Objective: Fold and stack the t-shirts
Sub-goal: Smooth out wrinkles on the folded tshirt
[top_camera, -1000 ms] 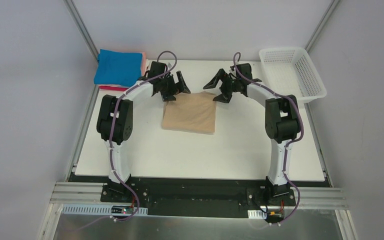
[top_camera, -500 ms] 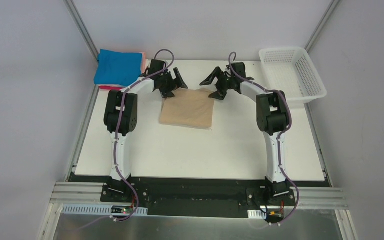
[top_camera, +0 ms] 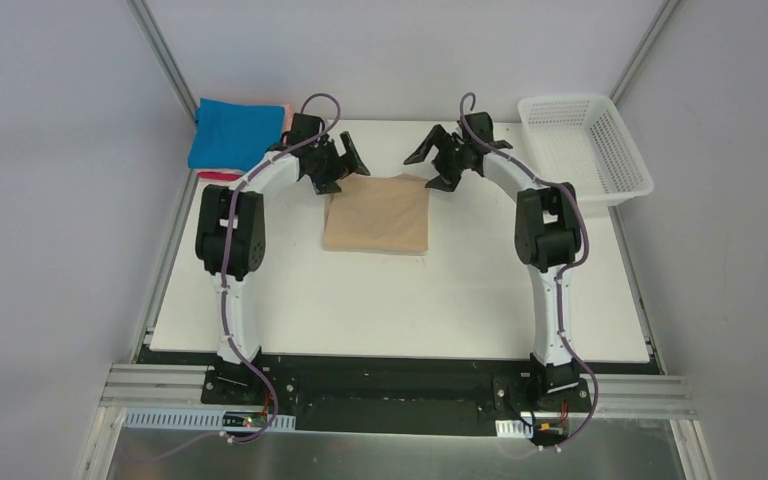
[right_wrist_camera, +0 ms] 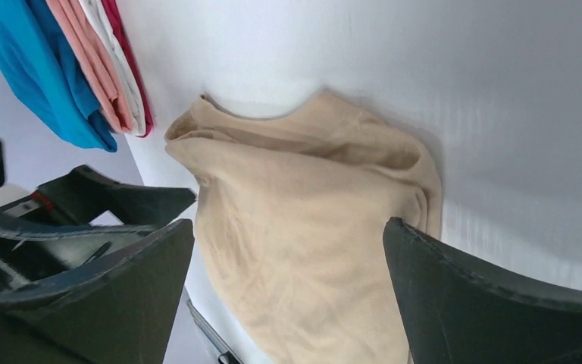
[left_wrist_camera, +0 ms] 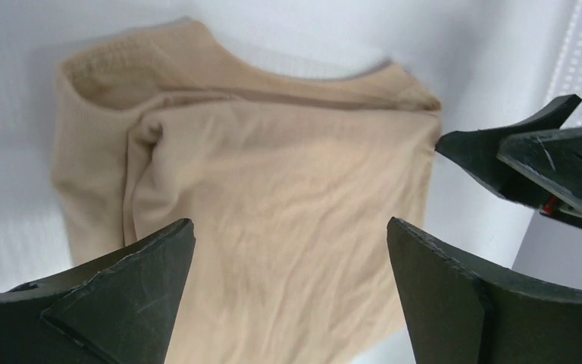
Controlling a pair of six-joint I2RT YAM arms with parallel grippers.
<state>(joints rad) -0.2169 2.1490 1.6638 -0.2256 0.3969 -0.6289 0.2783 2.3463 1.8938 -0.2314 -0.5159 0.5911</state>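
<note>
Pale grey walls (top_camera: 50,200) enclosed a white tabletop (top_camera: 390,300), and a little beyond its middle we found a plain tan short-sleeved t-shirt of soft cloth (top_camera: 377,214), lying flat and folded into a compact panel. Its curved neckline faced the far edge of the table and the opposite end faced the arm bases, so the garment ran near to far. The outline was so close to square, though, that we could not call either axis clearly longer. Its edges sat roughly parallel to the table's, and in the left wrist view one side showed turned in over the body. We saw the left gripper (top_camera: 344,168) by the shirt's far left corner and the right gripper (top_camera: 427,168) by its far right corner, tips turned toward each other. Both pairs of jaws stood spread wide with nothing caught in them. From each wrist camera the tan cloth showed in the gap between the black fingers (left_wrist_camera: 121,303). Whether any fingertip touched the fabric we could not tell. At the far left corner sat a stack of folded shirts (top_camera: 232,135), bright blue on top with pink, white and red beneath, well apart from the tan one. A white plastic mesh basket (top_camera: 620,150) stood at the far right corner.
</note>
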